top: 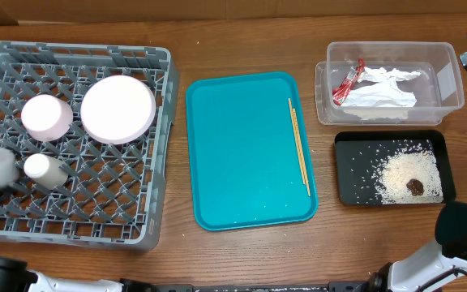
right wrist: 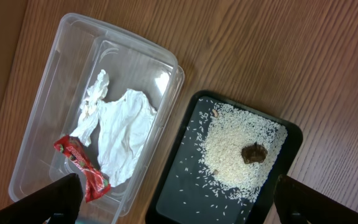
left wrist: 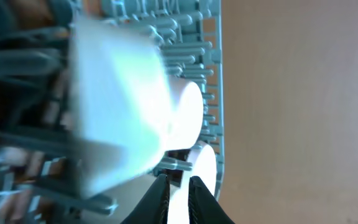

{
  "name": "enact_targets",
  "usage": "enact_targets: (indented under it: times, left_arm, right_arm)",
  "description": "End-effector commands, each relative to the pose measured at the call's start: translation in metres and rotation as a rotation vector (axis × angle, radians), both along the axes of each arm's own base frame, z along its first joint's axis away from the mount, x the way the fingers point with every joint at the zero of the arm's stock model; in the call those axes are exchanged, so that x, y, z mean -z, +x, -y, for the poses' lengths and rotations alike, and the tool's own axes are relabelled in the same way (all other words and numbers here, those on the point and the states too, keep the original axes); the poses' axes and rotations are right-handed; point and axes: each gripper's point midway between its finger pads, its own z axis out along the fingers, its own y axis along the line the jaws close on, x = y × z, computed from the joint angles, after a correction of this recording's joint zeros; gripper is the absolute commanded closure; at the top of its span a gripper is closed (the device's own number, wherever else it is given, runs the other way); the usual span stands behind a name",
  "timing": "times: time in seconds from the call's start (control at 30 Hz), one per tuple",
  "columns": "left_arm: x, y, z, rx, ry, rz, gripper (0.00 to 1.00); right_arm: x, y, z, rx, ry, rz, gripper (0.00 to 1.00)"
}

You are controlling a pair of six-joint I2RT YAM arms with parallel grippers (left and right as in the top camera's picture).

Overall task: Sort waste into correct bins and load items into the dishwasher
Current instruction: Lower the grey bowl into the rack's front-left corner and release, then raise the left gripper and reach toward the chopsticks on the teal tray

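Our left gripper (left wrist: 178, 202), jaws nearly together, is above the dish rack's left edge beside the small cup (top: 43, 169); whether it grips anything, we cannot tell. Our right gripper (right wrist: 182, 205) hangs wide open, empty. Moving crooked, we might snag the lattice and topple that cup.

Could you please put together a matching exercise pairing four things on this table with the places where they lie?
Things:
1. red wrapper
2. rice grains
3. chopsticks
4. large plate

Places:
A. grey rack
B. black tray
C. clear tub
D. teal tray

Pairs: 1-C, 2-B, 3-D, 4-A.
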Motion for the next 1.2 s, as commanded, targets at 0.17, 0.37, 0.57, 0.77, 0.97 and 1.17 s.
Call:
enact_targets:
  times: [0.17,0.37,0.57,0.77,0.97,1.17]
  left_arm:
    - [-0.059,-0.011,0.007,-0.066,0.118,-0.047,0.96]
    - [-0.035,-0.02,-0.005,-0.193,0.362,-0.529,0.96]
    - [-0.016,0.015,0.017,-0.15,0.435,-0.707,0.96]
    - [-0.098,0.11,0.077,0.063,0.472,-0.362,0.96]
    - [-0.147,0.163,0.164,0.326,0.745,-0.329,0.85]
    - [-0.109,0.186,0.222,0.483,0.818,-0.456,0.0]
  right_arm:
    - [-0.009,0.001,0.001,0.001,-0.017,0.026,0.0]
    - [-0.009,0.001,0.001,0.001,-0.017,0.027,0.0]
    - [-0.009,0.001,0.001,0.001,-0.017,0.027,0.0]
    - [-0.009,0.001,0.001,0.001,-0.017,0.027,0.0]
    - [-0.009,0.001,0.001,0.001,-0.017,0.027,0.0]
    - [-0.009,0.001,0.001,0.001,-0.017,0.027,0.0]
